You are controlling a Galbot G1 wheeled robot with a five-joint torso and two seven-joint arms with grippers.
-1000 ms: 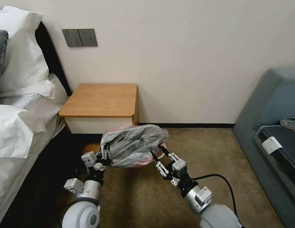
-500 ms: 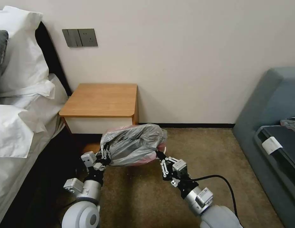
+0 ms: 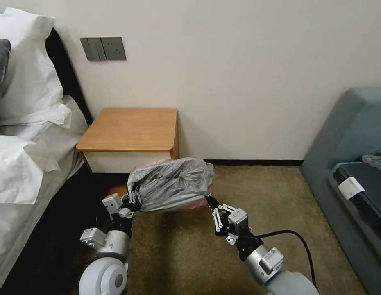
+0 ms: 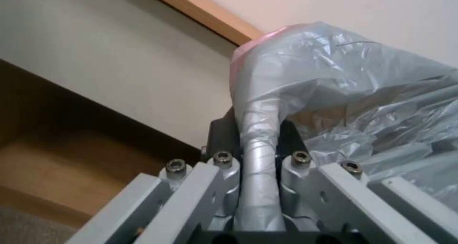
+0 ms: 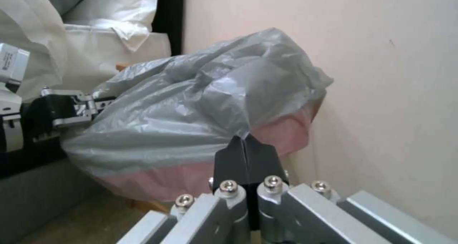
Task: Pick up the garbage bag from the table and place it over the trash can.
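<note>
The garbage bag, crinkly grey plastic, is draped over the pink trash can between my two grippers just in front of the table, above the carpet. My left gripper is shut on the bag's left end. In the left wrist view the can's rim, covered by the bag, runs between that gripper's fingers. My right gripper holds the bag's right lower edge. In the right wrist view its black fingertips are pressed together against the bag. The trash can is partly hidden.
A bed with white pillows runs along the left. A grey sofa stands at the right. The wall is close behind the table, and brown carpet lies open between table and sofa.
The right gripper went from open to shut at the bag's right edge and drew slightly right and toward me. The bag now looks pulled tauter and flatter. The left gripper barely shifted.
</note>
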